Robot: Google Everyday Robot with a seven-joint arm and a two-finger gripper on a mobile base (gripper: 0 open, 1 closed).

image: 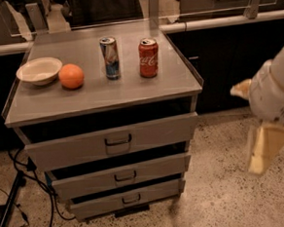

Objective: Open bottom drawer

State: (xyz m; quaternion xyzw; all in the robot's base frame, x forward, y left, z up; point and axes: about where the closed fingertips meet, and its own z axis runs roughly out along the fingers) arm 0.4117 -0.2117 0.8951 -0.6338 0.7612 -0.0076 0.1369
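Observation:
The grey cabinet has three drawers. The bottom drawer (126, 200) is the lowest one, with a shallow front and a small dark loop handle (131, 198). A thin dark gap shows above its front. The middle drawer (122, 177) and the tall top drawer (112, 142) sit above it, each with a dark gap over it too. My gripper (263, 148) hangs at the right edge of the view, on a white arm. It is well to the right of the cabinet, touches nothing and holds nothing.
On the cabinet top (178, 81) stand a white bowl (39, 70), an orange (71, 76), a blue can (110, 57) and a red cola can (148, 57). Black cables and a stand leg (9, 207) lie on the floor at the left. Speckled floor (221, 198) lies between cabinet and gripper.

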